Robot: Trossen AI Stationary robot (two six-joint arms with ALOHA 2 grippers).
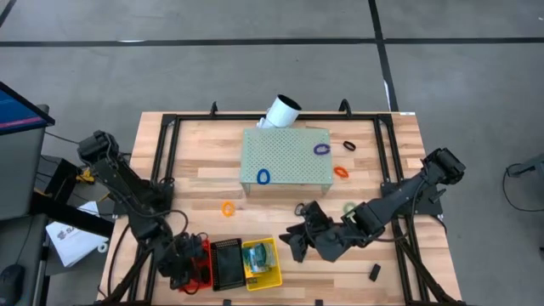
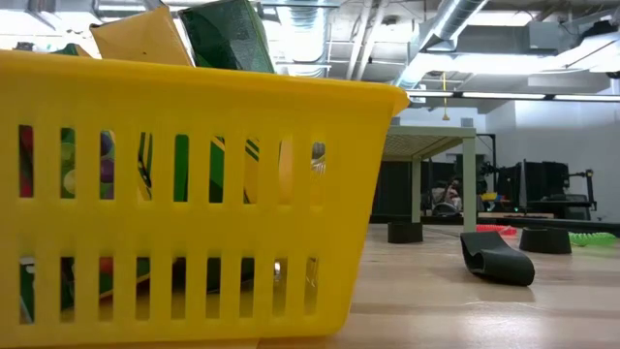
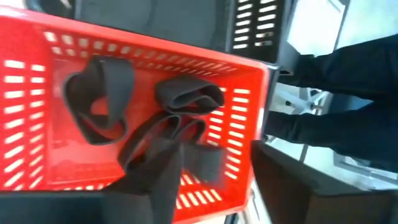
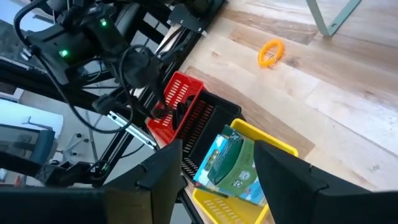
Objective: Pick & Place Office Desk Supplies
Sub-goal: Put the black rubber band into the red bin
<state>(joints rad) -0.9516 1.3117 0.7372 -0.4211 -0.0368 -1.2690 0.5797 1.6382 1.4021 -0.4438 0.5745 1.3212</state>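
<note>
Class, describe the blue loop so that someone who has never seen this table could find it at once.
Start at the pale green perforated block in the middle of the wooden table. The blue loop lies on top of it, by its front left corner. The purple loop also lies on the block, but towards its far right side.
</note>
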